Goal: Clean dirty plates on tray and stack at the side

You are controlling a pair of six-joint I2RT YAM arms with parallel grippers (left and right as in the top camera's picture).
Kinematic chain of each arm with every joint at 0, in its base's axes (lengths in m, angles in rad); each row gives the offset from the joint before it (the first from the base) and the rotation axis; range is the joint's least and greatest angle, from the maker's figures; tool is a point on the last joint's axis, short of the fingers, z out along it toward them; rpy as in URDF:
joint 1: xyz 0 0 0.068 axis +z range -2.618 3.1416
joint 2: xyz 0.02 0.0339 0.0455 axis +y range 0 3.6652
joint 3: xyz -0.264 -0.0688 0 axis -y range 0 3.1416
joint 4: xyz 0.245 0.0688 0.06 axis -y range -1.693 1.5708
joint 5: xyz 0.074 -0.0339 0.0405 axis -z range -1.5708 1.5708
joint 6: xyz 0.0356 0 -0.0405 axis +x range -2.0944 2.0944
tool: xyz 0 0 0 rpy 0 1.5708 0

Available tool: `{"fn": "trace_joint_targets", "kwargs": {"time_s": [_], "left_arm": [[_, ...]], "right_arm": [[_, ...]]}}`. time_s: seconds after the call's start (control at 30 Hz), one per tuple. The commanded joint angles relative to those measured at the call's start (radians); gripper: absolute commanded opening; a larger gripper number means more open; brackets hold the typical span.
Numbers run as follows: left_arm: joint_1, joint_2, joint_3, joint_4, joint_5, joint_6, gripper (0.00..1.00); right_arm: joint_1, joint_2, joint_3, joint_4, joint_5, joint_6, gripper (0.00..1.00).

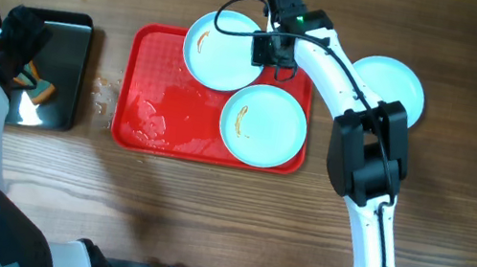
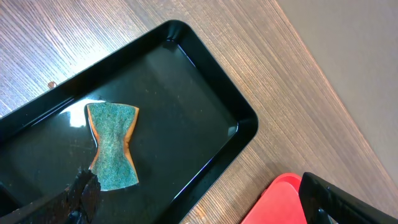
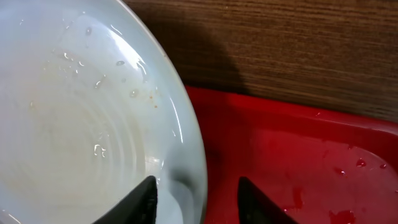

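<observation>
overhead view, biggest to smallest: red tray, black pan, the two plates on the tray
1. red tray
2. black pan, partly hidden
3. back plate and front plate: alike, no ranking

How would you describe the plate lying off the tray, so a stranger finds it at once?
Start at the red tray. Right of it, on the wooden table, lies a round pale plate, partly under the right arm. Unlike the rear plate and front plate on the tray, it shows no orange smear.
</observation>
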Motion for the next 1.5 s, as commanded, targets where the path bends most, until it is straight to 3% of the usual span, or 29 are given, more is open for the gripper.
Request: {"fn": "trace_joint_targets", "kwargs": {"time_s": [0.0,0.17,0.57,0.67,0.77,0.9,1.03,1.23,1.47], "left_arm": [[0.005,0.007,0.006,0.000,0.015,-0.009,1.00],[0.005,0.007,0.006,0.000,0.015,-0.009,1.00],[0.005,0.007,0.005,-0.001,0.015,-0.009,0.98],[0.005,0.008,0.005,-0.001,0.016,-0.009,0.86],[0.005,0.008,0.003,-0.001,0.016,-0.009,0.83],[0.005,0.008,0.001,-0.002,0.015,-0.005,0.83],[0.005,0.015,0.000,-0.007,0.015,0.017,0.93],[0.006,0.081,-0.001,-0.013,0.013,0.037,0.96],[0.007,0.134,-0.001,0.003,0.011,0.077,0.99]], "right_arm": [[0.003,0.010,0.020,-0.002,-0.019,0.009,0.24],[0.006,0.010,0.020,0.008,-0.108,0.014,0.04],[0.085,0.010,0.019,0.004,-0.181,0.035,0.04],[0.137,0.010,0.019,0.005,-0.211,0.047,0.04],[0.182,0.010,0.019,-0.002,-0.205,0.069,0.04],[0.232,0.010,0.019,-0.042,-0.104,0.121,0.04],[0.257,0.010,0.019,-0.082,-0.043,0.140,0.04],[0.264,0.010,0.003,-0.099,-0.036,0.155,0.04],[0.261,0.010,-0.054,-0.108,0.107,0.217,0.05]]}}
